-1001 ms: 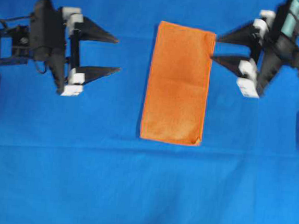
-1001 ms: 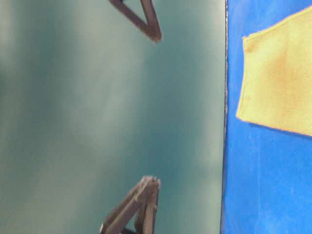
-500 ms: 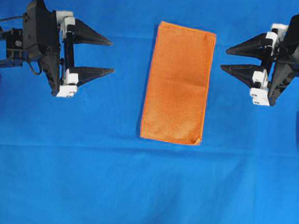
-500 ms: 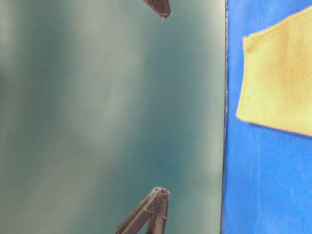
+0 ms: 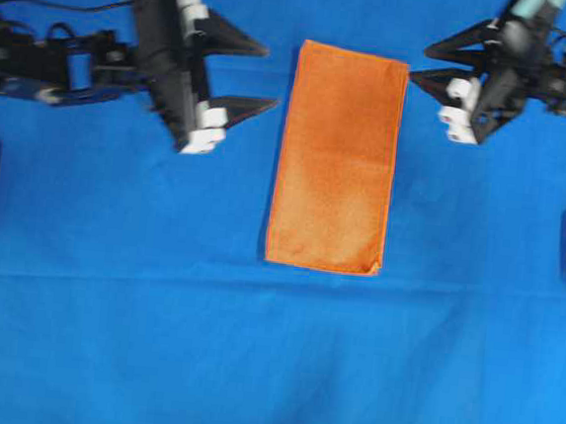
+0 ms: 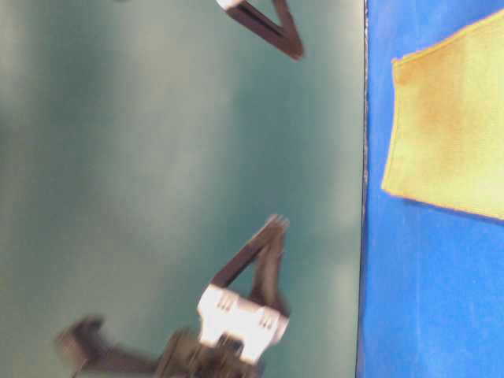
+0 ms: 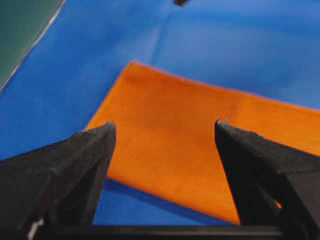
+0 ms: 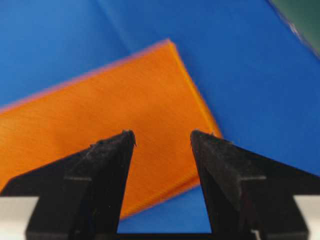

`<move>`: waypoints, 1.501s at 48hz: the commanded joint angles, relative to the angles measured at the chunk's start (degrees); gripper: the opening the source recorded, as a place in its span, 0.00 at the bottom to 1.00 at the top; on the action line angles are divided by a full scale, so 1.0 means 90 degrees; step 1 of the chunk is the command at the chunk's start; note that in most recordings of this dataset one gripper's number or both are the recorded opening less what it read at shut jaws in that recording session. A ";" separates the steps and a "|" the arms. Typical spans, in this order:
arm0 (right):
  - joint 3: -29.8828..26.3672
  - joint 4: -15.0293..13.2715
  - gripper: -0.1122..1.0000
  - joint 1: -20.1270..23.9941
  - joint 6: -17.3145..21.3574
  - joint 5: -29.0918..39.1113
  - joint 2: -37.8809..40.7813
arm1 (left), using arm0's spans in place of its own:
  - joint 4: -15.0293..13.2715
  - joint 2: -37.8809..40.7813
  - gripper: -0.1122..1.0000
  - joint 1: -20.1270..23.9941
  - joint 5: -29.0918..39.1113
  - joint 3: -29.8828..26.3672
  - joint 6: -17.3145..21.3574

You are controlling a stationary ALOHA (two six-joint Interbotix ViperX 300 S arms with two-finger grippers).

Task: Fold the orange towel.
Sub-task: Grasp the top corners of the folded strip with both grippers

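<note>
So the towel is lying flat on the blue counter, not folded yet, spread out in a tall rectangle, long side running up and down in the overhead view. Nothing is holding it.

Left tool is wide open, both black fingers spread apart with nothing between them. It sits just beside the towel's left edge near the top corner, tips pointing at the cloth; the lower tip is right next to the hem, but I can't tell if it actually touches. From the left wrist cam the towel fills the gap ahead of the tool, with its near corner just past the left finger.

Right tool is open too, empty, fingers angled toward the towel's top right corner. Lower tip looks like it's right at the towel's edge, upper tip just off the corner. Right wrist cam has the towel straight in front of and below the tool, corner just past the right finger.

Table-level view is pretty blurry, just one towel edge on blue and finger tips against a green backdrop
</note>
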 commanded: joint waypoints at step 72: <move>-0.0684 -0.0010 0.14 -0.0693 -0.0205 -0.0967 0.2549 | 0.0000 0.2734 0.11 0.0830 0.0029 -0.1621 0.0117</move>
